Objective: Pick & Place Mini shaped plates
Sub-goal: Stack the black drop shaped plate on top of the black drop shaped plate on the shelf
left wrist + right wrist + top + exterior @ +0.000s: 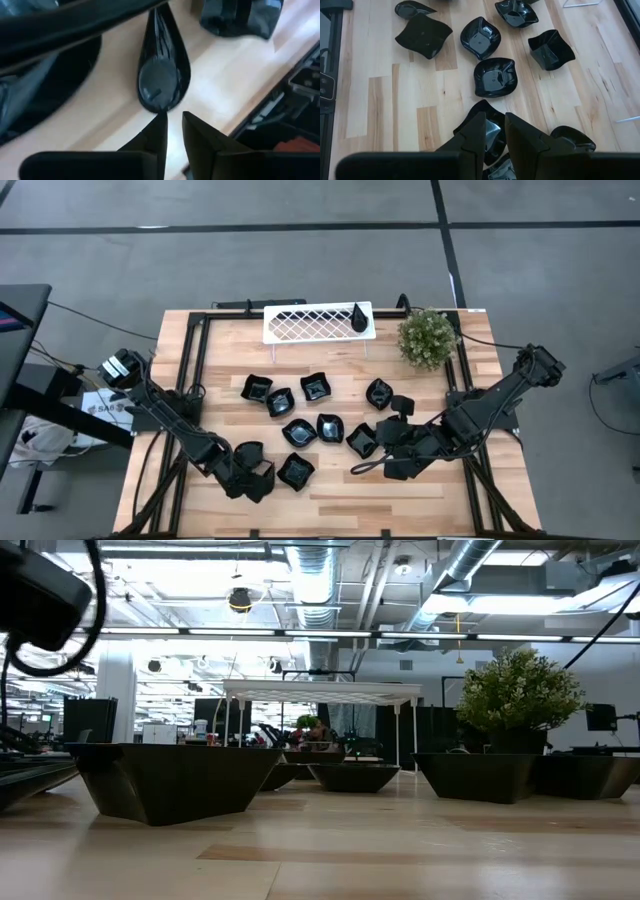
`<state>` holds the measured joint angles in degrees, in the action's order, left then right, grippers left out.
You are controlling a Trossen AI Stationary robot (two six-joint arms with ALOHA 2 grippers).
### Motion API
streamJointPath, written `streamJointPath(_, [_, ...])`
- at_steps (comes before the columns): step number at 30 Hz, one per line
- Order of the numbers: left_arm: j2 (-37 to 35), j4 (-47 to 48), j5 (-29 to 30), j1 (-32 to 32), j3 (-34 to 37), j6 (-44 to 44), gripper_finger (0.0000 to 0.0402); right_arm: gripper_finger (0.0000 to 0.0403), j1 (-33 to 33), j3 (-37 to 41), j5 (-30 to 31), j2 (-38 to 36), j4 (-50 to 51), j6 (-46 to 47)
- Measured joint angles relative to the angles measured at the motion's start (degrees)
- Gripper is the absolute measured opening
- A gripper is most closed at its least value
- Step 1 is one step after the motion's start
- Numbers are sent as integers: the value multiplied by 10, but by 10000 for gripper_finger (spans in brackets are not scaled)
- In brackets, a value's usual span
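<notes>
High view: about a dozen mini shaped plates [316, 427] lie scattered mid-bench; one teardrop plate [358, 317] sits on the white lattice tray [300, 324], near the green plant [428, 337].
Left gripper [262, 483]: low at the front left of the bench, next to a squarish plate [295, 469]. Left wrist view shows its jaws narrowly parted, holding nothing, just short of a teardrop dish [163, 75].
Right gripper [492, 131]: raised at the front right; jaws narrowly parted well above the black plates [490, 131], holding nothing.
Handling: judged light, rigid, glossy, hence slippery; thin walls suit an edge pinch.
Grip point: take the rim, one finger inside and one outside; the teardrop's narrow tail is the likelier slip point.
</notes>
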<state>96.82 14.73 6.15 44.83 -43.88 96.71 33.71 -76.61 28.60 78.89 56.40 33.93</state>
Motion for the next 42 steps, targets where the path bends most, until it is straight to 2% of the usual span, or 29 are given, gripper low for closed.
streamJointPath(9, [0, -1, 26, -8, 0, 0, 38, 67, 0, 0, 0, 0, 0, 0])
streamJointPath(17, [0, -2, 48, -8, 1, -2, 63, 67, 0, 0, 0, 0, 0, -3])
streamJointPath(24, [5, -2, 48, -8, 7, -2, 85, 67, -1, 0, 0, 0, 0, -9])
streamJointPath(38, [31, -18, 43, -14, 7, -4, 86, 67, -1, 0, 0, 0, 1, -10])
streamJointPath(42, [31, -18, 11, -14, 7, -4, 86, 67, -1, 0, 0, 0, 1, -10])
